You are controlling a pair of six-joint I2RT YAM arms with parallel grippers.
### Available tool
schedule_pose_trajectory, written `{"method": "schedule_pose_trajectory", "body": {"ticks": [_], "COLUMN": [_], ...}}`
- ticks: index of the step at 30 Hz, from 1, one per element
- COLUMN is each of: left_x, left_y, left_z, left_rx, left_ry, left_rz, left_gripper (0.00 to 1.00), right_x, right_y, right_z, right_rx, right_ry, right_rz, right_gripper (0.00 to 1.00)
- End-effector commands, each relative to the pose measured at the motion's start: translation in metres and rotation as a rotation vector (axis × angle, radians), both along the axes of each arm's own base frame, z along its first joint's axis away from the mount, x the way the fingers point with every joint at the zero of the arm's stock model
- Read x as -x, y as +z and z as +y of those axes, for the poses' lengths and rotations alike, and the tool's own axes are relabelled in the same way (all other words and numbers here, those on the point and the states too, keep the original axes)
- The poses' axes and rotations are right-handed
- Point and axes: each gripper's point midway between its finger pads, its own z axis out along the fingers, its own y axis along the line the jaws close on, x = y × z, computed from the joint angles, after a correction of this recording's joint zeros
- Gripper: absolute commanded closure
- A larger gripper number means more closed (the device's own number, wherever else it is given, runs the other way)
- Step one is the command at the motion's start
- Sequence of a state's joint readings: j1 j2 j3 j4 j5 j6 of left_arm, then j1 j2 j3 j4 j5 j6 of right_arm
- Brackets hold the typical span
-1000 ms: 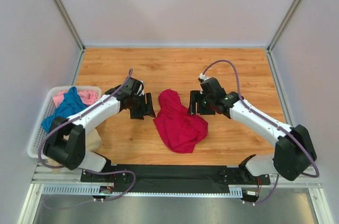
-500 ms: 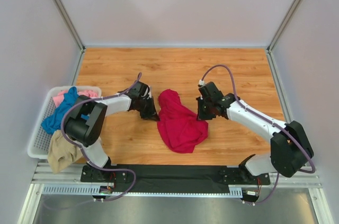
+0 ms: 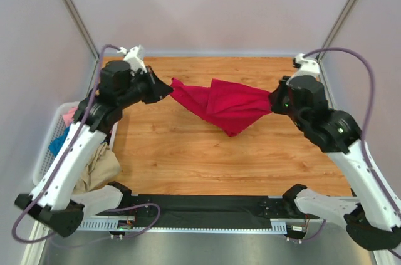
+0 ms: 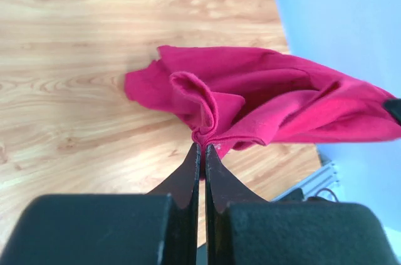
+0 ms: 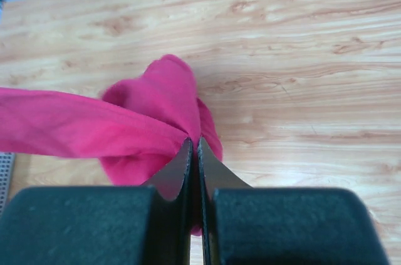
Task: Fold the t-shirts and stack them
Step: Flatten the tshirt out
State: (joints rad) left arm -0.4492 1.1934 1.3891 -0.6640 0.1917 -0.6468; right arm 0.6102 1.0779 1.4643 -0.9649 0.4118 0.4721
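Top external view: the red tee (image 3: 225,105) is slung over the far half of the table (image 3: 188,158), with the left gripper (image 3: 168,88) clamped on its left end and the right gripper (image 3: 274,103) clamped on its right end; both wrist views show jaws closed on cloth. To spread it well, hold both pinches firm, draw the ends apart evenly until the sagging middle fold opens, then lower it flat. No label, brand or writing is legible.
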Motion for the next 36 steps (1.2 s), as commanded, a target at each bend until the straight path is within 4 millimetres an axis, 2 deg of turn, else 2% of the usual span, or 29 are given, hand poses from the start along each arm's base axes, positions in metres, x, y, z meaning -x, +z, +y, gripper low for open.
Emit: {"method": "schedule_pose_trajectory", "body": {"ticks": [1,2,3,4,5,6,8,9,11,12,13,14,16,17,19,21,22,23,26,29,30,31,33,34,36], "left_x": [0.037,0.042,0.045,0.053,0.057,0.062,0.067,0.070,0.068,0.061,0.058,0.053,0.046,0.041,0.038,0.034,0.033,0.031,0.026,0.009,0.005,-0.002,-0.009,-0.015,-0.013], "left_y": [-0.027,-0.030,-0.042,-0.044,-0.048,-0.059,-0.070,-0.078,-0.087,-0.095,-0.101,-0.117,-0.134,-0.151,-0.173,-0.197,-0.207,-0.219,-0.239,-0.242,-0.239,-0.227,-0.212,-0.195,-0.177], "left_z": [0.022,0.021,0.021,0.018,0.016,0.015,0.016,0.020,0.030,0.039,0.043,0.044,0.041,0.036,0.032,0.035,0.036,0.037,0.048,0.070,0.074,0.076,0.077,0.072,0.053], "left_rx": [-0.082,-0.079,-0.089,-0.078,-0.069,-0.063,-0.072,-0.085,-0.139,-0.191,-0.218,-0.255,-0.279,-0.293,-0.300,-0.346,-0.357,-0.377,-0.418,-0.479,-0.491,-0.502,-0.529,-0.511,-0.532], "left_ry": [0.014,0.007,0.004,-0.019,-0.035,-0.043,-0.043,-0.034,0.007,0.051,0.067,0.077,0.079,0.070,0.063,0.079,0.081,0.084,0.110,0.184,0.199,0.213,0.200,0.186,0.084], "left_rz": [0.116,0.120,0.139,0.133,0.137,0.154,0.169,0.181,0.188,0.189,0.196,0.230,0.268,0.307,0.355,0.403,0.419,0.446,0.499,0.498,0.492,0.473,0.430,0.375,0.271], "left_gripper": [1.00,1.00,1.00,1.00,1.00,1.00,1.00,1.00,1.00,1.00,1.00,1.00,1.00,1.00,1.00,1.00,1.00,1.00,1.00,0.98,0.94,0.81,0.70,0.57,0.50], "right_x": [0.023,0.028,0.033,0.036,0.038,0.040,0.046,0.047,0.046,0.045,0.038,0.033,0.020,0.010,-0.009,-0.020,-0.028,-0.032,-0.042,-0.041,-0.034,-0.035,-0.028,-0.027,-0.038], "right_y": [-0.003,-0.016,-0.016,-0.024,-0.032,-0.049,-0.059,-0.068,-0.072,-0.083,-0.085,-0.091,-0.118,-0.124,-0.155,-0.176,-0.177,-0.190,-0.190,-0.189,-0.188,-0.181,-0.182,-0.182,-0.180], "right_z": [-0.029,-0.029,-0.032,-0.032,-0.028,-0.024,-0.017,-0.015,-0.015,-0.018,-0.017,-0.017,-0.020,-0.021,-0.031,-0.029,-0.030,-0.027,-0.009,0.028,0.049,0.071,0.093,0.098,0.092], "right_rx": [-0.002,-0.002,-0.027,-0.043,-0.056,-0.051,-0.072,-0.067,-0.065,-0.039,-0.038,-0.022,0.064,0.081,0.146,0.143,0.138,0.167,0.124,-0.029,-0.114,-0.192,-0.253,-0.252,-0.207], "right_ry": [-0.092,-0.087,-0.090,-0.095,-0.077,-0.063,-0.022,-0.013,-0.010,-0.021,-0.028,-0.037,-0.074,-0.100,-0.166,-0.159,-0.165,-0.156,-0.089,0.016,0.102,0.173,0.235,0.249,0.217], "right_rz": [0.010,0.036,0.021,0.032,0.051,0.083,0.112,0.129,0.122,0.127,0.106,0.106,0.142,0.144,0.245,0.332,0.348,0.389,0.388,0.412,0.438,0.417,0.436,0.435,0.418], "right_gripper": [1.00,1.00,1.00,1.00,1.00,1.00,1.00,1.00,1.00,1.00,1.00,1.00,1.00,1.00,1.00,0.98,0.96,0.96,0.99,0.99,0.99,0.98,0.95,0.93,0.77]}}
